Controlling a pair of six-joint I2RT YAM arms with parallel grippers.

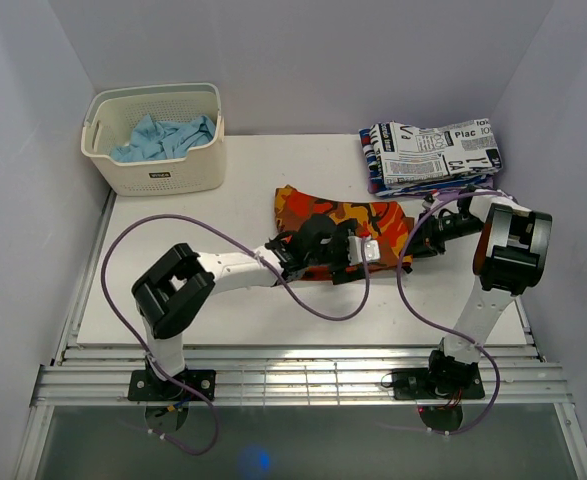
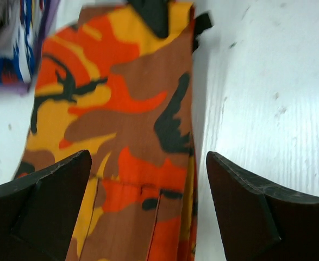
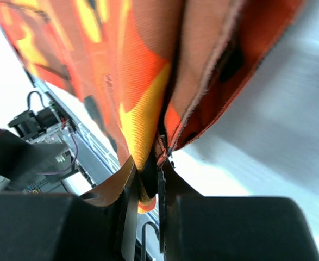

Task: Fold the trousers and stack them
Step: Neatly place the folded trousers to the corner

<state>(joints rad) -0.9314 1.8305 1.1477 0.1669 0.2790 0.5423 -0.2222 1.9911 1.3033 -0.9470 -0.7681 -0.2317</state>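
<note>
Right wrist: trousers [image 3: 143,70], cropped by frame, pinched in right tool [image 3: 148,182].

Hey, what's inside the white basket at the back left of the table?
A crumpled light blue cloth lies in the basket. Anything beneath it is hidden by the cloth and the basket's walls.

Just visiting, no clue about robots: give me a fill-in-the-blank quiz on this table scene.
The right claw is shut on the trousers; the left claw above them is ___.
The basket holds a crumpled light ___ cloth.
The folded garment at the back is printed like a ___.
Missing words: open, blue, newspaper.
</note>
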